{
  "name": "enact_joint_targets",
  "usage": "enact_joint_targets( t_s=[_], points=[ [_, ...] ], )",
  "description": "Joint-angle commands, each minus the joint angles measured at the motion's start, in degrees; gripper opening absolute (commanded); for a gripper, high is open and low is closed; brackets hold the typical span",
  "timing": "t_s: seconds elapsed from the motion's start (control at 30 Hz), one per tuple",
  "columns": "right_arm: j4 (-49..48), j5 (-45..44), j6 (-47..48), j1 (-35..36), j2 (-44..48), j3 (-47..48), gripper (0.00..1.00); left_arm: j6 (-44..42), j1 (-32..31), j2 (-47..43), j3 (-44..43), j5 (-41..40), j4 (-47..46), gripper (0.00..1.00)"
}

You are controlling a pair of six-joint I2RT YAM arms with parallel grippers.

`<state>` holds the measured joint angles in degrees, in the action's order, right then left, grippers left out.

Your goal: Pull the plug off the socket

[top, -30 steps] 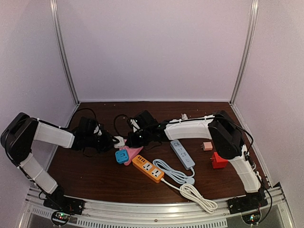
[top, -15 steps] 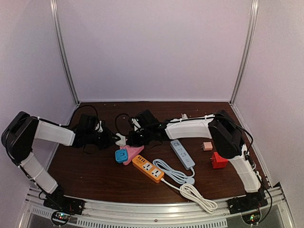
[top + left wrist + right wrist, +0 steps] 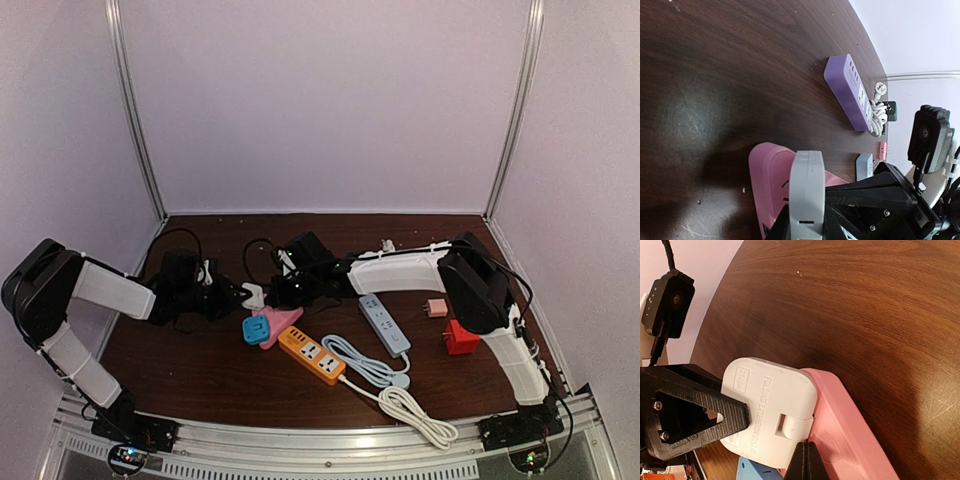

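Note:
The white square plug (image 3: 767, 410) sits against the edge of the pink socket (image 3: 855, 440), which lies flat on the brown table. My left gripper (image 3: 807, 227) is shut on the plug (image 3: 807, 190), a black finger on each side, with the pink socket (image 3: 765, 180) just behind it. My right gripper (image 3: 806, 460) is shut, its joined tips pressed down on the pink socket beside the plug. From above, the plug (image 3: 253, 296) lies between the left gripper (image 3: 240, 297) and the right gripper (image 3: 282, 296), and the socket (image 3: 280, 320) points toward the front.
A blue adapter (image 3: 255, 331) touches the pink socket. An orange power strip (image 3: 311, 355), a grey-blue strip (image 3: 384, 324) with coiled white cable (image 3: 415, 412), a red block (image 3: 461, 338) and a small pink adapter (image 3: 436, 308) lie right. A purple strip (image 3: 847, 92) lies further back.
The left jaws have closed onto the white plug and the left arm has shifted slightly. The right arm has stayed in place, shut on the pink socket's top.

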<state>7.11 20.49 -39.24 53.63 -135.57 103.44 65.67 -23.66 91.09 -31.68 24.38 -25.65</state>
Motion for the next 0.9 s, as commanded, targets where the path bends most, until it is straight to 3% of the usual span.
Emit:
enact_joint_targets(
  t_s=[0.0,0.53,0.87],
  points=[
    [4.71,-2.91,-0.61,-0.27,-2.77,-2.11,0.00,0.30,-0.47,-2.38,1.37,2.65,-5.36,0.00],
    [6.24,-5.60,-0.64,-0.19,-3.03,-3.09,0.00,4.64,0.27,-3.00,6.84,3.61,-18.51,0.00],
    [9.52,-5.02,3.80,0.12,1.00,-1.27,0.00,3.25,0.28,0.32,6.01,2.73,-14.22,0.00]
  ],
)
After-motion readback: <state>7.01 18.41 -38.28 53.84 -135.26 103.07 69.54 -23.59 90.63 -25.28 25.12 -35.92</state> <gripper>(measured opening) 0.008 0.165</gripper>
